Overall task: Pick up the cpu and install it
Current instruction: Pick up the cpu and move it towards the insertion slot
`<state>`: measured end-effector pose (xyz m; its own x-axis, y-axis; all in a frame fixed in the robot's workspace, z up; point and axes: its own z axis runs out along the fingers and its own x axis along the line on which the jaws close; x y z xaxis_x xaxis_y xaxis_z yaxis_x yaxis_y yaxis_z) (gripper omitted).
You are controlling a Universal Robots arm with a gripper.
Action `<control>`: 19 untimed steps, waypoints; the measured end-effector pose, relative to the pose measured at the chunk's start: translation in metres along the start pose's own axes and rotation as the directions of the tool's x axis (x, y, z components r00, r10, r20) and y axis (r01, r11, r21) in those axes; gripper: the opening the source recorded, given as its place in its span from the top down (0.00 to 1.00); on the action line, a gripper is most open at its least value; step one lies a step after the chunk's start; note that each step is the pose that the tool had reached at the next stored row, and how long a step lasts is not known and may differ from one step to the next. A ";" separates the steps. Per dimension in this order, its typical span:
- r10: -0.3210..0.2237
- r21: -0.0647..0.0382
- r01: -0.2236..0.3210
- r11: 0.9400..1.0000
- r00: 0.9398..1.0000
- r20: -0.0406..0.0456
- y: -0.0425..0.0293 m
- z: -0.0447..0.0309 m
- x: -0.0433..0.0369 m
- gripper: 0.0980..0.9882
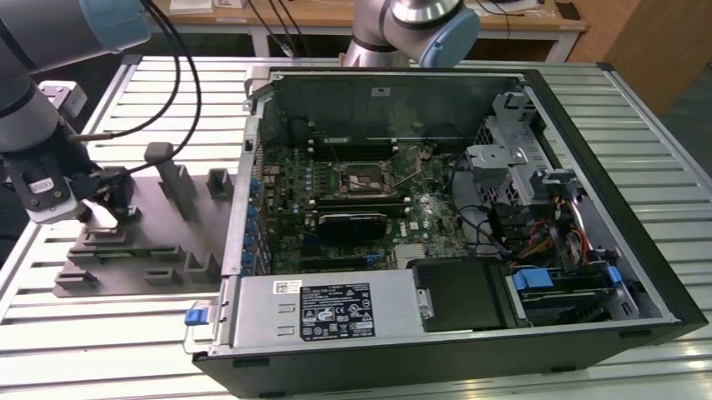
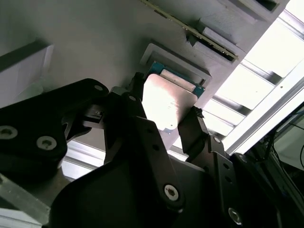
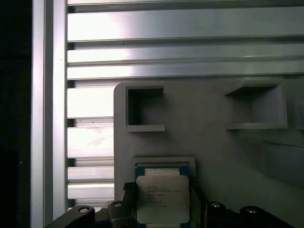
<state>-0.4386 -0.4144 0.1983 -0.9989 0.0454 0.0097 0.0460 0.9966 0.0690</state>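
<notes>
The tool (image 2: 166, 111) gripped the cpu (image 2: 167, 99) by 2 opposite edges, at a shallow recess (image 3: 164, 160) near the edge of the grey fixture (image 3: 213, 152) on the desk (image 3: 95, 61).

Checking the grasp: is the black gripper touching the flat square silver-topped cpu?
Yes: second wrist view has the gripper flanking the cpu, in contact with its edges.
</notes>
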 end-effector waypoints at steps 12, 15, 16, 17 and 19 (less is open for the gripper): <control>-0.006 -0.005 0.006 1.000 1.000 -0.001 0.0015 -0.0206 0.0002 0.50; -0.007 -0.006 0.007 1.000 1.000 -0.001 0.0018 -0.0253 0.0003 0.50; -0.008 -0.006 0.008 1.000 1.000 -0.001 0.0023 -0.0340 0.0003 0.50; -0.008 -0.006 0.008 1.000 1.000 -0.001 0.0025 -0.0356 0.0004 0.50; -0.008 -0.006 0.008 1.000 1.000 -0.001 0.0027 -0.0387 0.0004 0.50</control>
<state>-0.4386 -0.4144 0.2372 -0.9993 0.0369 0.0100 0.0375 0.9965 0.0747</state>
